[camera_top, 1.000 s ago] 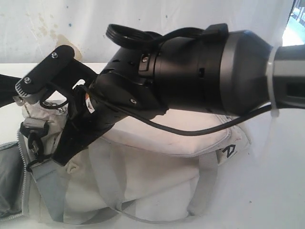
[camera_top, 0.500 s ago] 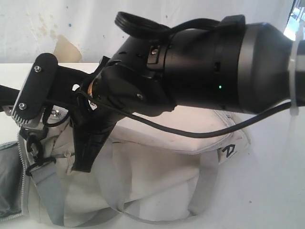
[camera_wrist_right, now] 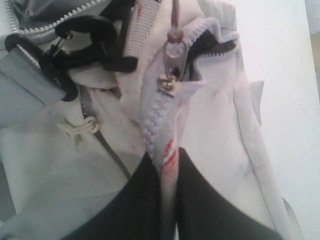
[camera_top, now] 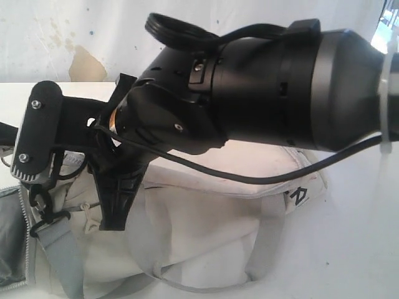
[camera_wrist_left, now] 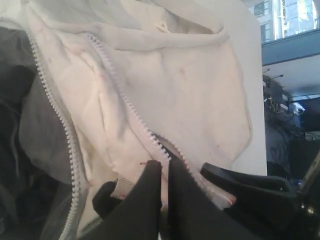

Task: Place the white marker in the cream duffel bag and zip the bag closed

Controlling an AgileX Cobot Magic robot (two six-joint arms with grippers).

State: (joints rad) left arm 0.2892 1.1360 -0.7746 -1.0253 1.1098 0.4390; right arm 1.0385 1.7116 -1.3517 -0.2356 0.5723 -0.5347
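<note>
Right gripper (camera_wrist_right: 167,156): jaws almost together, pinching a fold of the cream duffel bag (camera_top: 199,230) just below the joined stretch of zipper teeth (camera_wrist_right: 156,117), with bright red streaks on the cloth right at the fingertips. Left gripper (camera_wrist_left: 164,172): likewise narrow, nipping the bag's cream edge beside a second line of teeth (camera_wrist_left: 125,100), with another black gripper part (camera_wrist_left: 245,187) just beside it. White marker: whereabouts impossible to tell from any view. Bag resting on the white table (camera_top: 361,249), mouth unzipped at the left of the exterior view, dark grey lining (camera_top: 9,243) showing there. Metal zipper slider (camera_wrist_right: 171,75) sitting at the end of the joined teeth, with an open gap beyond it and a thin cord through the pull. Near the slider, black buckle (camera_wrist_right: 115,62) clipped to a grey strap (camera_wrist_right: 25,82); grey strap also running down the bag's left end in the exterior view. Small black logo (camera_top: 299,197) on the bag's right end, faint reddish marks on the upper panel. Above the bag, filling much of the exterior view, thick black right arm (camera_top: 280,87) reaching in from the right, black cable (camera_top: 249,179) looping beneath it across the cream cloth. Behind, white wall (camera_top: 62,31) with brownish stains.
</note>
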